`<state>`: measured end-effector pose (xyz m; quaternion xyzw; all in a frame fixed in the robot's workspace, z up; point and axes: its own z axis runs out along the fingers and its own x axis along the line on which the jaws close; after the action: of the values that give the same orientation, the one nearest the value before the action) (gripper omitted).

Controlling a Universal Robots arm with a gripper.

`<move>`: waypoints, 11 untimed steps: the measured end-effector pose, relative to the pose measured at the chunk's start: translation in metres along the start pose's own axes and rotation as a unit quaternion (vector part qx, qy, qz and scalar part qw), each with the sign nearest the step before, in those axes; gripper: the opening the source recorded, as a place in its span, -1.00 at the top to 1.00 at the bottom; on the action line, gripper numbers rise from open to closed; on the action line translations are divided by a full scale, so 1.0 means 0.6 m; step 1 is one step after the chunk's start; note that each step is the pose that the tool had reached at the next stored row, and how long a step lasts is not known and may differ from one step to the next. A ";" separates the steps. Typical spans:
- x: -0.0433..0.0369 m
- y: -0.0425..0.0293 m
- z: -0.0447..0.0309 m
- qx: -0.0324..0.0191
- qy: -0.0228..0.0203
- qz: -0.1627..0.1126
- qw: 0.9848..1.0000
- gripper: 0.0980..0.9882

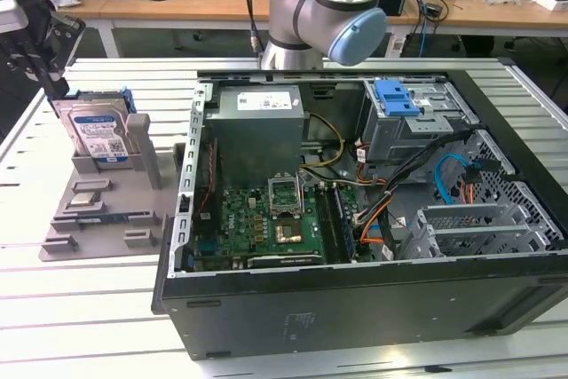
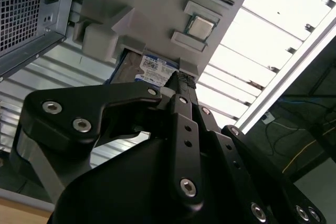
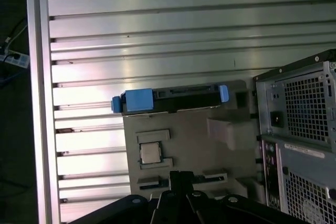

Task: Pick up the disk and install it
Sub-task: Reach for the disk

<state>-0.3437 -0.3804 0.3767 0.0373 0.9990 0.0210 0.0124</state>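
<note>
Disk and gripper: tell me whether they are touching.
Apart. In the first wrist view, bare grey tray shows plainly between the gripper and the disk standing in its slot.

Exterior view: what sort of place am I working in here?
Most likely a robotics or electronics lab workbench. An open computer case sits on a slatted metal table, the disk stands in a grey holder beside it, and wooden desks with cables and boxes run behind.
</note>
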 end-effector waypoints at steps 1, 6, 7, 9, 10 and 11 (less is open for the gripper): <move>0.004 0.003 0.003 0.000 0.000 0.000 1.000 0.98; 0.016 0.009 0.008 0.000 0.000 0.000 1.000 0.98; 0.018 0.009 0.008 0.000 0.000 0.000 1.000 0.98; 0.023 0.009 0.009 0.000 0.000 0.000 1.000 0.98; 0.024 0.009 0.009 0.000 0.000 0.000 1.000 0.98; 0.024 0.009 0.010 0.000 0.000 0.000 1.000 0.98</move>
<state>-0.3578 -0.3737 0.3709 0.0373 0.9990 0.0205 0.0126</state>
